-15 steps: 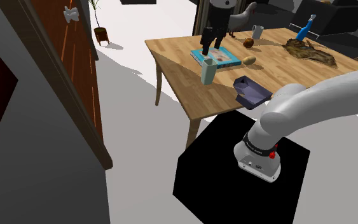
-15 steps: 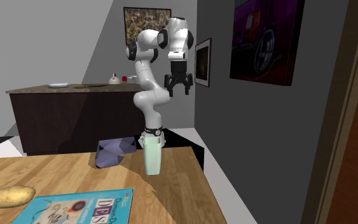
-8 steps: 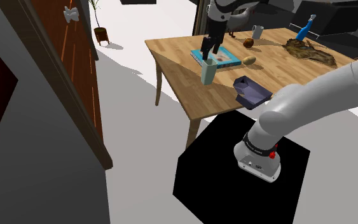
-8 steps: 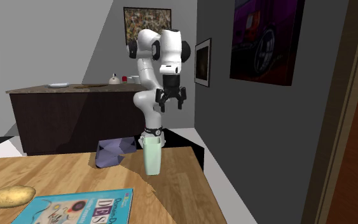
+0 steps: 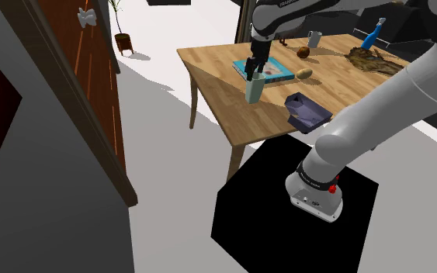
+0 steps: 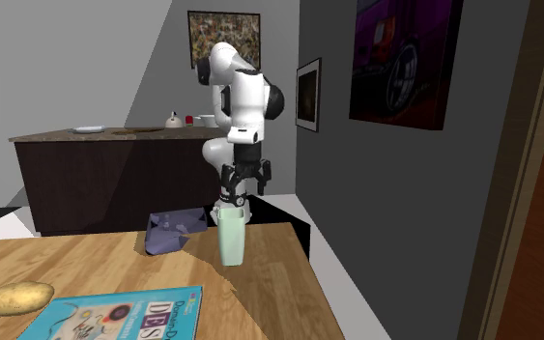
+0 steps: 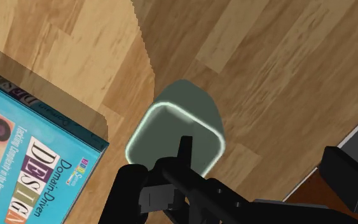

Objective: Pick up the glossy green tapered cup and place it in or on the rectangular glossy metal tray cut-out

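A pale green tapered cup (image 5: 254, 90) stands upright on the wooden table (image 5: 218, 74), near its edge at the shoulder view's left. My black gripper (image 5: 254, 73) hangs open just above the cup's rim, fingers pointing down. In the second exterior view the gripper (image 6: 243, 196) is directly over the cup (image 6: 231, 240). Seen from the wrist, the cup's rounded-square mouth (image 7: 174, 137) lies below and slightly toward one finger of the gripper (image 7: 234, 172). The purple-grey tray (image 5: 308, 111) sits on the table corner nearest the stand, with the tray (image 6: 173, 230) in front and to the right of the cup.
A blue book (image 5: 263, 70) lies right behind the cup, with a potato (image 5: 305, 74) beside it. Farther back are a mug (image 5: 314, 38), a blue bottle (image 5: 373, 34) and a brown heap (image 5: 379, 60). A wooden door (image 5: 84, 85) stands at the shoulder view's left.
The arm has lowered the open gripper from well above the table down to just over the cup's rim. The cup and tray have not moved.
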Controlling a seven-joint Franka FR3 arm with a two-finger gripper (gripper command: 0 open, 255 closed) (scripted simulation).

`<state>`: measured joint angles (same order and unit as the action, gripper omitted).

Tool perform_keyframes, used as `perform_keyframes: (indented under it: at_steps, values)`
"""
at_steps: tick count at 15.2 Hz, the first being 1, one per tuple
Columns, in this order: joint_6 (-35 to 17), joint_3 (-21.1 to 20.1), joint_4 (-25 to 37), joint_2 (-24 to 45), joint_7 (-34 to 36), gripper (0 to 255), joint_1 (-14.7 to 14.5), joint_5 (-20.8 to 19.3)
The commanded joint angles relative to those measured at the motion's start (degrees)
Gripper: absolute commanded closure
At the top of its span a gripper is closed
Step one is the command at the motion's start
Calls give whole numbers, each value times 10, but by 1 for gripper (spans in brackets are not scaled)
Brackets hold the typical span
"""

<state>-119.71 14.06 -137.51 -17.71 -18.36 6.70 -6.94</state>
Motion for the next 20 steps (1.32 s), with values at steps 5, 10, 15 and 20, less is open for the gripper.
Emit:
perform_keyframes:
  at_steps: [5,10,15,20]
  values:
    - [-60,18,-3,56,-25,0,5,1]
    - [-90,21,-17,72,-27,0,5,3]
    - [-90,21,-17,72,-27,0,5,3]
    - [-90,21,-17,72,-27,255,5,3]
